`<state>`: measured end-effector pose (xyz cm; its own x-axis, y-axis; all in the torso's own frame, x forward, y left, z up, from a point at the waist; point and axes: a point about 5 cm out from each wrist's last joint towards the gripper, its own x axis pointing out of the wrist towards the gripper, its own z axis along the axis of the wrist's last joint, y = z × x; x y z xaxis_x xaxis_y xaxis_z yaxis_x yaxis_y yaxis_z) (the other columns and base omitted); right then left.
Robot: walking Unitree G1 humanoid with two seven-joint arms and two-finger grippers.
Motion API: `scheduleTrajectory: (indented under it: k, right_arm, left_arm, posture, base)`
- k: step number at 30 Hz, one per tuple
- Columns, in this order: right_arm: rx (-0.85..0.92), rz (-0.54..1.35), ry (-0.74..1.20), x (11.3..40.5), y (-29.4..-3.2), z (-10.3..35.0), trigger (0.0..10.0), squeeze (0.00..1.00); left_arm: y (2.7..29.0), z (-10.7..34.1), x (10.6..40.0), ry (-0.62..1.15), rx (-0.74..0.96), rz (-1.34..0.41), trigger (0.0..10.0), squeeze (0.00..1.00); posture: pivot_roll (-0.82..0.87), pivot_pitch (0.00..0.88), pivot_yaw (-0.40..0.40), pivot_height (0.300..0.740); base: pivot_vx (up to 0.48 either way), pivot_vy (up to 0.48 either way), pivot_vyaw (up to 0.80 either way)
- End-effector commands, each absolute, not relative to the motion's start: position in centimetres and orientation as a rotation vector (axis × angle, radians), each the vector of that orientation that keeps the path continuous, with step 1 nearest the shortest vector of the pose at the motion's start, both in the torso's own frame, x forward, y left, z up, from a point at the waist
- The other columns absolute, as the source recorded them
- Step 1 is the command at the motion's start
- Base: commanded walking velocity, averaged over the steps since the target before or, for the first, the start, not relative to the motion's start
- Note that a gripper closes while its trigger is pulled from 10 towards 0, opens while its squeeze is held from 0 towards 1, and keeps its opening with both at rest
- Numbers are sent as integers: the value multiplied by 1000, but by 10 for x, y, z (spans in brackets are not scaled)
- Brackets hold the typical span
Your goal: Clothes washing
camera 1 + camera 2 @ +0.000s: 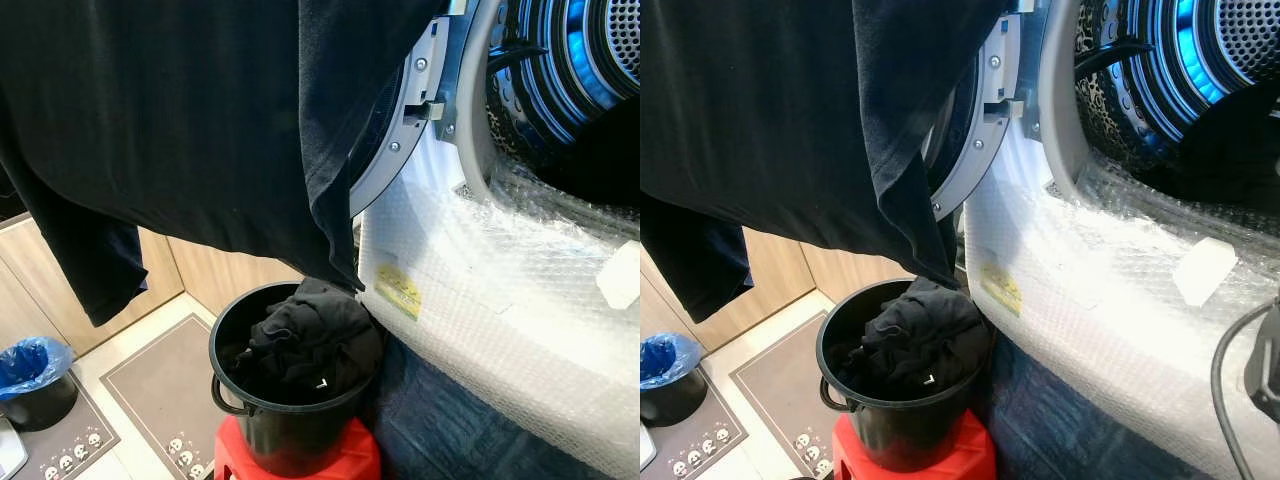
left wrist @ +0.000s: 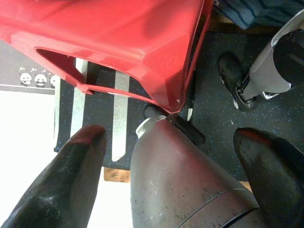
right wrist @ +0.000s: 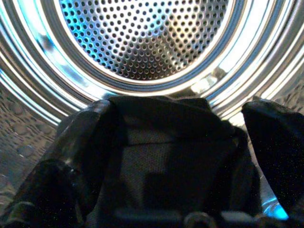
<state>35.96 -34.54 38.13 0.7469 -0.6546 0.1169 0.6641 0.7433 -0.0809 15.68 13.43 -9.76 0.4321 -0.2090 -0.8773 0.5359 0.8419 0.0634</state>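
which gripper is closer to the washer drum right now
Right. The right gripper is at the drum mouth, black garment between its fingers. The left gripper hangs low beside the red stool.

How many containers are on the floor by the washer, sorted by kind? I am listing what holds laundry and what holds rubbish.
Black plastic bucket holding dark clothes, standing on a red plastic stool: 1
Small black bin lined with a blue bag: 1
Total: 2 containers
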Motion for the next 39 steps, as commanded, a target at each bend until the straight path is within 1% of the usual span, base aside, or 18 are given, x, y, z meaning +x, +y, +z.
scheduleTrajectory:
  k: [1, 9, 10, 11, 14, 16, 18, 20, 23, 26, 30, 31, 32, 35, 39]
  right_arm:
    - [-149, -728, -81, 356, -347, 385, 10000, 1000]
    - [-132, -753, -101, 351, -352, 387, 10000, 1000]
    - [-141, -796, -135, 346, -355, 393, 10000, 376]
    - [-137, -816, -138, 344, -357, 395, 10000, 0]
    - [-232, -888, -140, 336, -365, 398, 10000, 0]
    - [-251, -894, -135, 334, -366, 399, 10000, 0]
    - [-255, -895, -123, 333, -366, 399, 10000, 0]
    - [-258, -947, -108, 329, -370, 398, 10000, 0]
    - [-197, -919, -140, 329, -369, 397, 10000, 0]
    - [-100, -766, -202, 332, -357, 398, 10000, 0]
    - [-50, -699, -245, 331, -352, 396, 10000, 0]
    - [49, -604, -283, 330, -349, 389, 10000, 0]
    - [109, -504, -308, 327, -346, 383, 10000, 0]
    - [96, -432, -377, 320, -343, 382, 10000, 0]
    - [128, -344, -431, 312, -341, 379, 10000, 0]
  left_arm:
    - [137, -105, 137, 1107, 362, -492, 10000, 0]
    - [138, -105, 138, 1106, 371, -495, 10000, 0]
    - [139, -105, 138, 1106, 374, -497, 10000, 0]
    - [139, -105, 138, 1106, 375, -498, 10000, 0]
    - [139, -105, 138, 1105, 379, -500, 10000, 0]
    - [139, -105, 138, 1105, 379, -500, 10000, 0]
    - [139, -105, 139, 1105, 381, -501, 10000, 0]
    - [139, -105, 139, 1104, 383, -502, 10000, 0]
    - [139, -105, 140, 1103, 382, -501, 10000, 0]
    - [139, -104, 140, 1103, 381, -498, 10000, 0]
    - [139, -104, 141, 1102, 380, -497, 10000, 0]
    - [139, -104, 141, 1101, 380, -496, 10000, 0]
    - [139, -104, 141, 1099, 382, -496, 10000, 0]
    - [139, -104, 142, 1098, 385, -498, 10000, 0]
    - [139, -104, 142, 1099, 386, -500, 10000, 0]
  posture:
    - [-115, 0, 1, 740]
    - [-124, 0, 9, 740]
    - [-126, 0, 12, 740]
    - [-129, 0, 14, 740]
    - [-131, 0, 17, 740]
    - [-131, 0, 17, 740]
    - [-133, 0, 18, 740]
    - [-135, 0, 21, 740]
    - [-132, 0, 20, 740]
    - [-131, 0, 19, 740]
    - [-131, 0, 20, 740]
    - [-134, 0, 24, 740]
    - [-135, 0, 27, 740]
    - [-144, 0, 31, 740]
    - [-147, 0, 33, 740]
  base:
    - [0, 0, 0]
    - [0, 0, 0]
    - [0, 0, 0]
    - [0, 0, 0]
    - [0, 0, 0]
    - [0, 0, 0]
    - [0, 0, 0]
    - [0, 0, 0]
    - [0, 0, 0]
    - [0, 0, 0]
    - [0, 0, 0]
    - [0, 0, 0]
    - [0, 0, 0]
    - [0, 0, 0]
    - [0, 0, 0]
